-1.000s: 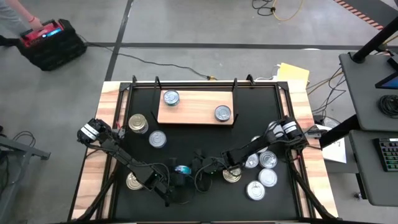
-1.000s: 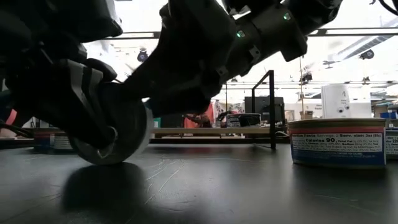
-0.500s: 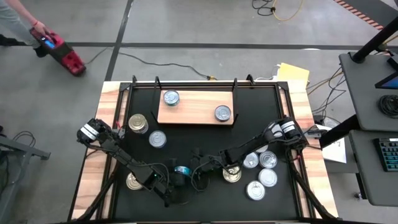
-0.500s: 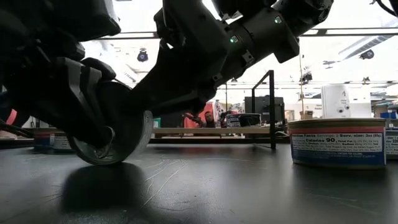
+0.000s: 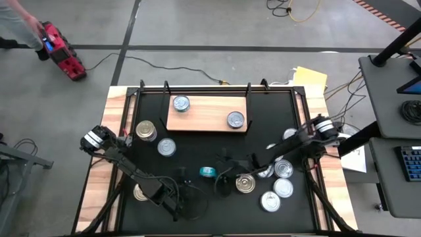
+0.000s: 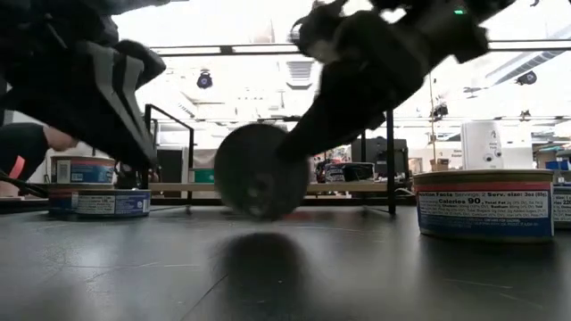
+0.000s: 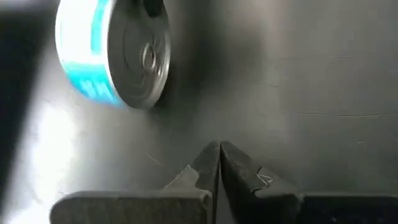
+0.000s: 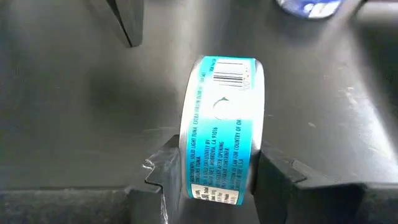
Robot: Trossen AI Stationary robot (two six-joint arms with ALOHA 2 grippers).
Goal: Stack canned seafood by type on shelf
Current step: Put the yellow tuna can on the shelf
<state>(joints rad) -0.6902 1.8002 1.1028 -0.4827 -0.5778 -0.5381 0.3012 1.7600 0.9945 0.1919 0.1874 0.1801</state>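
Gripped on edge, a teal-labelled tuna can [image 8: 219, 134] is clamped across its flat faces by the right gripper [image 8: 211, 171] near the table's front edge, round rim upright. The left gripper [image 7: 219, 163], fully closed and empty, is parked beside. The wooden shelf [image 5: 207, 114] lies rearward.

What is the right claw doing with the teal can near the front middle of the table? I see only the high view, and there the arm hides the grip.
Observer: The right claw is shut on the teal can, one finger on each flat end, with the can turned on its edge.
Operator: Does the left claw hold the can too?
Observer: No. The left claw is shut and empty, and the can lies apart from it.
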